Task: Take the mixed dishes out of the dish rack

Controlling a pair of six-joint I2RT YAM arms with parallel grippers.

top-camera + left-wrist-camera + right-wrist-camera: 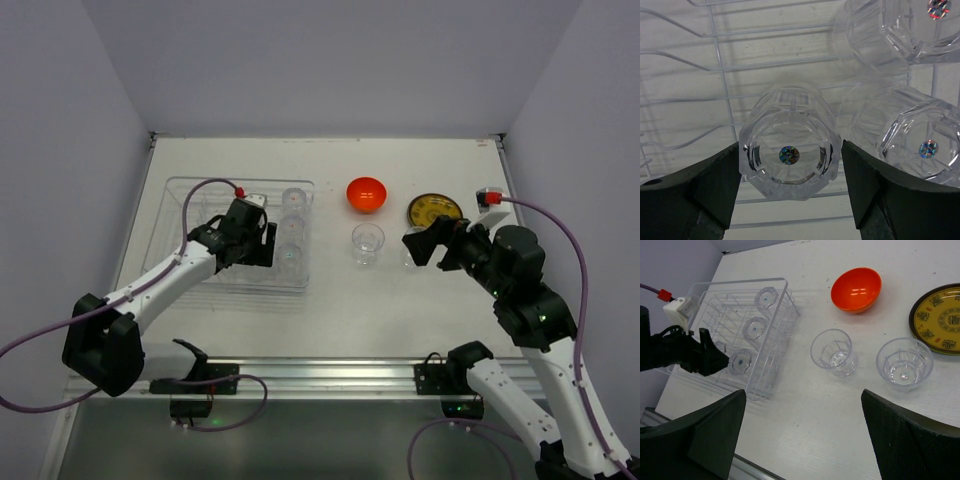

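Note:
The clear dish rack stands at the left; it also shows in the right wrist view. Three upturned clear glasses stand along its right side. My left gripper is open inside the rack, its jaws either side of the nearest upturned glass, the left finger at its edge, a thin gap on the right. My right gripper is open and empty above the table. Two upright glasses, the orange bowl and the yellow patterned plate stand on the table. No black plate is in view.
Two other upturned glasses stand close to the right of my left gripper. Thin rack wires run behind them. The metal rail lines the table's near edge, with grey walls on three sides.

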